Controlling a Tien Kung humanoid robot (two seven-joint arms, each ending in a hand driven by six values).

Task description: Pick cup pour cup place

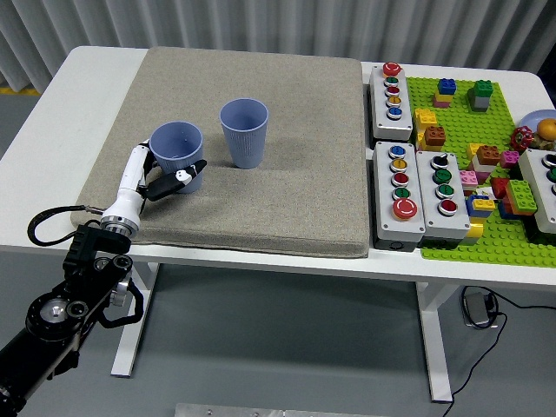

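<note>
Two blue-grey paper cups stand upright on the beige mat (261,208). The left cup (177,149) is near the mat's left side and the right cup (244,130) is a little further back. My left hand (165,174) is at the left cup, with the black thumb (184,171) across its front and the white fingers (143,155) against its left side, closed on the cup. The cup rests on the mat. I cannot see into either cup well enough to tell its contents. My right arm is out of view.
Three grey button boxes (391,89) (398,191) (441,184) stand just right of the mat. Further right is a green baseplate (460,234) with several toy bricks. A black cable (48,213) loops off the table's left front edge.
</note>
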